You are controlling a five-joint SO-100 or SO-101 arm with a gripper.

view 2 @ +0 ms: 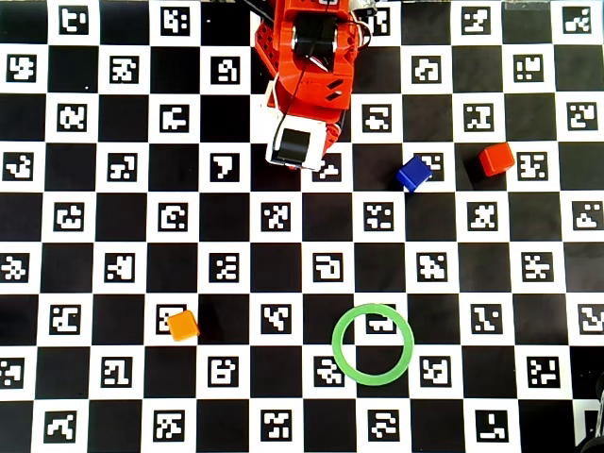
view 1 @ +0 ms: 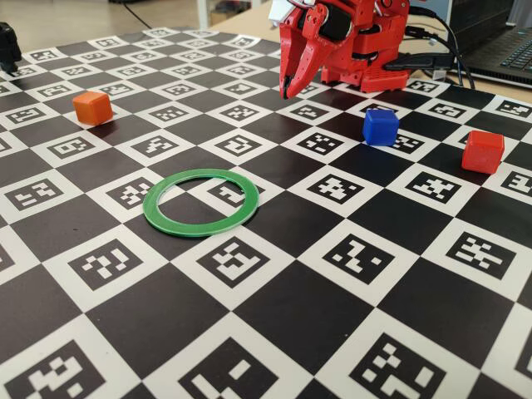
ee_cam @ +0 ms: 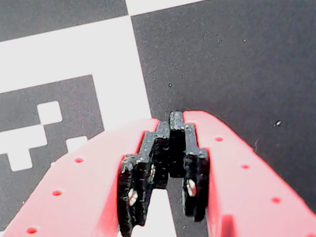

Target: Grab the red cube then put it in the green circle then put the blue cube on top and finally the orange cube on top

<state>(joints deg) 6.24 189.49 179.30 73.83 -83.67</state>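
Taking the green circle (view 1: 200, 203) as the landmark in the fixed view and working from near to far: the ring lies flat on the checkered surface (view 1: 274, 332), closest to the camera, its open centre empty, so no cube has been placed yet. Beyond it and to the left sits the orange cube (view 1: 91, 107), well apart from the ring. Beyond it and to the right sits the blue cube (view 1: 381, 127), with the red cube (view 1: 483, 151) just further right of that, the two near each other but not touching. Farthest back, behind the ring, the end effector (view 1: 290, 87) hangs tip-down just above the surface, clenched and holding nothing; the wrist view shows its dark pads (ee_cam: 195, 170) meeting at the tips over bare board. The red cube is the first to fetch. It looks like a small, light, rigid plastic block with plain matte faces, likely to neither crush nor slip much, though a cube this light could skid if nudged. The best hold is probably across two opposite flat side faces, low and centred, with the fingers squared to the cube rather than on its corners
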